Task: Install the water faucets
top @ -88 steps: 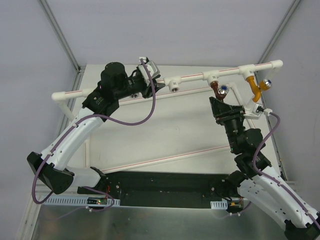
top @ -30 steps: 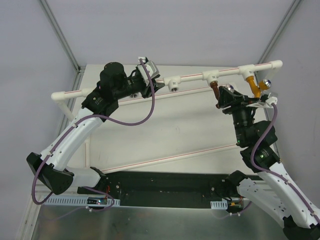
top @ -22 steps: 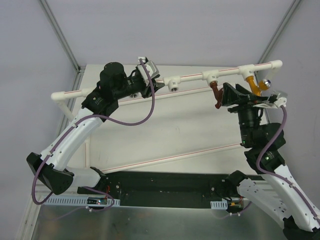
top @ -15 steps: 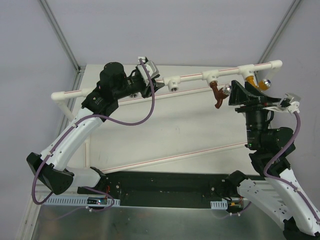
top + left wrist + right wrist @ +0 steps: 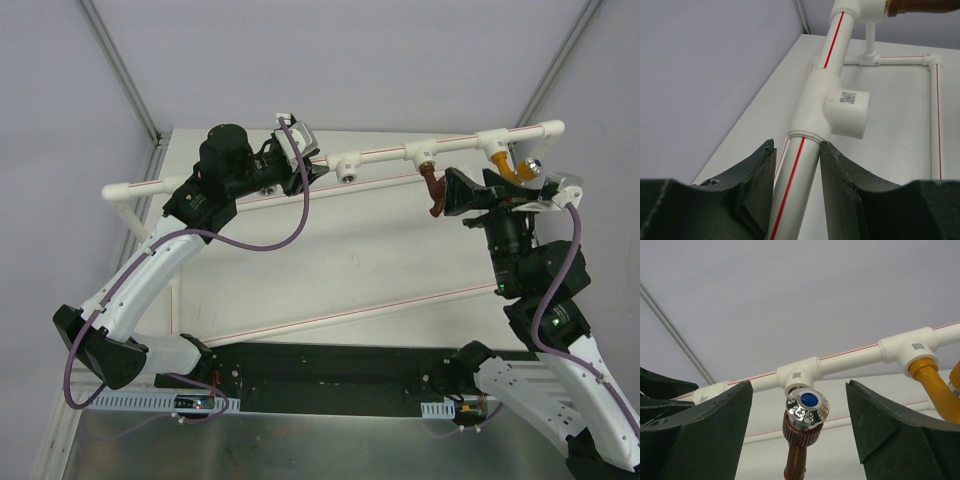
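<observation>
The dark reddish-brown water faucet (image 5: 432,192) hangs from the middle tee (image 5: 420,152) of the white pipe (image 5: 380,154). In the right wrist view its shiny blue-centred end (image 5: 807,407) faces me between the two fingers, touching neither. My right gripper (image 5: 452,192) (image 5: 799,386) stands open around that end. The orange-yellow faucet (image 5: 510,168) (image 5: 934,386) sits in the right tee (image 5: 495,140). My left gripper (image 5: 302,165) (image 5: 798,146) is shut on the white pipe (image 5: 792,175), just below an unfilled tee (image 5: 840,107).
A second, thinner white pipe with a red line (image 5: 340,315) lies diagonally across the table in front of the arms. The pipe frame's left end (image 5: 120,192) bends down at the table's left edge. Grey walls enclose the table (image 5: 360,250).
My right gripper has opened and let go of the reddish-brown faucet's end; its wrist swung right, then back left to the faucet. The left arm has not moved.
</observation>
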### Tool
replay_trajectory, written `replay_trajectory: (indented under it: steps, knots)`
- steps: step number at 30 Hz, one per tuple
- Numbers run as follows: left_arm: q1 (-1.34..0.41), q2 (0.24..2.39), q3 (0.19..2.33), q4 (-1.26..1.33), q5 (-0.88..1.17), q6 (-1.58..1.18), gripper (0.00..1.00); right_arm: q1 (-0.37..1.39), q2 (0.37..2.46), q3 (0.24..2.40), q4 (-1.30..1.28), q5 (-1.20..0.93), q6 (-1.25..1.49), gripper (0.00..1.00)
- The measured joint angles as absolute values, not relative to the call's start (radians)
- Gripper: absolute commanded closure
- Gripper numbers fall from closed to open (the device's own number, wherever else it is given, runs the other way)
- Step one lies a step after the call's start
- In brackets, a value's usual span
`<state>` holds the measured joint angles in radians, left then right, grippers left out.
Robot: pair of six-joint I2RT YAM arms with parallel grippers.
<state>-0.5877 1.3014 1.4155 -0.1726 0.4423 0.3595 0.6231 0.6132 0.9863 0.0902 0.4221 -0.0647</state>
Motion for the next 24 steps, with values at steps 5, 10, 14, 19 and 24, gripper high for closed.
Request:
replay_trajectory:
  steps: [5,10,14,19,24]
  knots:
    - [-0.588,1.301,1.415,-0.173,0.442,0.360,0.98,0.623,0.666,1.007,0.009,0.422,-0.050,0.19]
    - [-0.588,1.301,1.415,-0.173,0.442,0.360,0.98,0.623,0.754,1.047,-0.096,0.405,0.006,0.29]
    - [-0.588,1.301,1.415,-0.173,0.442,0.360,0.98,0.623,0.828,1.098,-0.175,0.405,0.060,0.50]
    - [-0.588,1.301,1.415,-0.173,0.442,0.360,0.98,0.617,0.829,1.106,-0.217,0.410,0.141,0.81]
    - [-0.588,1.299,1.415,-0.180,0.443,0.359,0.98,0.610,0.796,1.062,-0.187,0.406,0.277,0.94]
